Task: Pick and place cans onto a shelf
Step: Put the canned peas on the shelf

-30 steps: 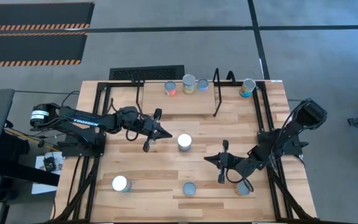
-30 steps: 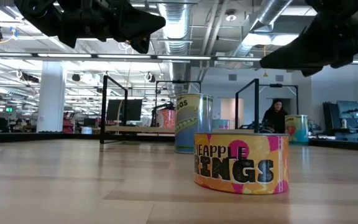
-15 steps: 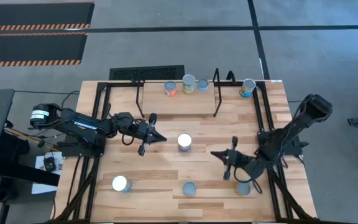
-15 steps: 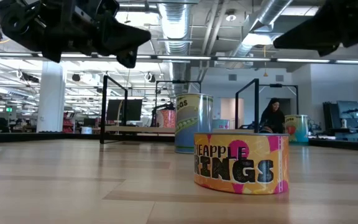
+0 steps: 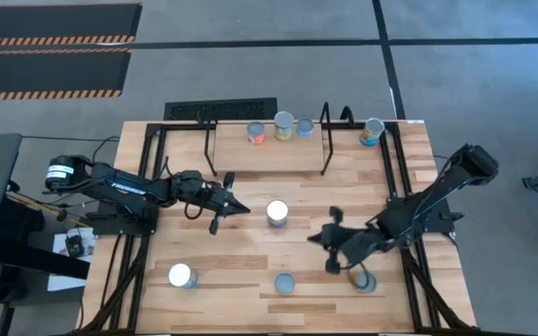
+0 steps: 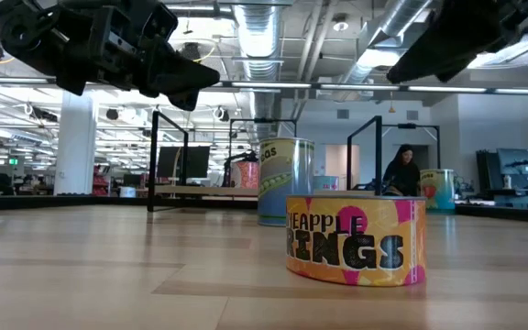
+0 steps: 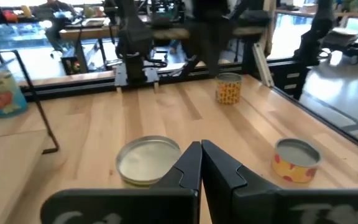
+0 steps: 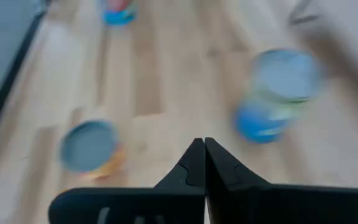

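From above, I see three cans (image 5: 282,126) on the shelf (image 5: 264,154) board, a fourth (image 5: 373,132) past its end frame, and four more on the table (image 5: 250,252). The left gripper (image 5: 242,208) hangs beside the middle can (image 5: 276,213); the right gripper (image 5: 314,237) is above the near cans. Both wrist views show fingers pressed together, holding nothing.

Open-plan lab, exposed ceiling ducts (image 6: 273,27), desk monitors (image 6: 511,165)
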You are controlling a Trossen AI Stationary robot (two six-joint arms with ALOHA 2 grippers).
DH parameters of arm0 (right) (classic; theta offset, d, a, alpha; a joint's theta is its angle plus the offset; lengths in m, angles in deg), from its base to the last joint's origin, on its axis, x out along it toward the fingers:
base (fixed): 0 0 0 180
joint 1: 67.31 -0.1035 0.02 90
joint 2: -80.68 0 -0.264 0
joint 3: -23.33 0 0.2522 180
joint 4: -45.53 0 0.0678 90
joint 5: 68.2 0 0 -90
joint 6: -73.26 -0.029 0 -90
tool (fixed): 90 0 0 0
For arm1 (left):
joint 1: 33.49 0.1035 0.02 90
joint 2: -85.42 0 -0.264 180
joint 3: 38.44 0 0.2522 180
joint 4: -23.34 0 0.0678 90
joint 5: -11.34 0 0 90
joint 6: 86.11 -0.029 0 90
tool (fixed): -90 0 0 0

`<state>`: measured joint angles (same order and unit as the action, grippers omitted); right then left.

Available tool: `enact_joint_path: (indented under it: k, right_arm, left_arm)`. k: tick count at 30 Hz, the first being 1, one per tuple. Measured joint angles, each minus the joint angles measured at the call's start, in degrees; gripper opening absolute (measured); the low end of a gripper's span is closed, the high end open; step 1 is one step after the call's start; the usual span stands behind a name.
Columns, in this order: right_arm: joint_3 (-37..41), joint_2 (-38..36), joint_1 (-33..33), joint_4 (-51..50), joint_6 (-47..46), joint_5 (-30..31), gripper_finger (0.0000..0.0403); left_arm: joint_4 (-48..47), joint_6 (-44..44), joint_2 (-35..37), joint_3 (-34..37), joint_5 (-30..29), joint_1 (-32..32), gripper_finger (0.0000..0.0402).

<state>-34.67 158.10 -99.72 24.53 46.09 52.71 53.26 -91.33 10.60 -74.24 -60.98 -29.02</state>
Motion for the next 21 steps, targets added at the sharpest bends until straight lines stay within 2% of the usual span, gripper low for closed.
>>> enact_joint_path:
  k: [3, 7, 15, 18, 21]
  right_arm:
    - [-3.9, 6.1, 0.9, 0.2, -1.4, -6.7, 0.0020]
    - [-8.4, 13.4, 0.9, -0.1, -2.0, -9.8, 0.0045]
    - [-15.2, 21.5, 0.7, -0.7, -1.8, -9.4, 0.0102]
    - [-17.8, 22.2, 0.9, -4.5, -1.6, -8.6, 0.0121]
    - [-19.4, 21.2, 0.9, -11.5, -2.0, -8.6, 0.0124]
  left_arm:
    - [0.1, -0.1, 0.0, 0.0, -0.5, 0.0, 0.0000]
    - [-0.7, -0.4, 0.0, 0.0, -0.4, -0.2, 0.0000]
    - [-1.8, -3.2, 0.0, 0.0, -0.5, -1.6, 0.0000]
    - [-2.0, -3.2, 0.0, 0.0, -2.7, -2.2, 0.0000]
    - [-3.7, -5.2, -0.4, -0.4, -3.5, -2.7, 0.0000]
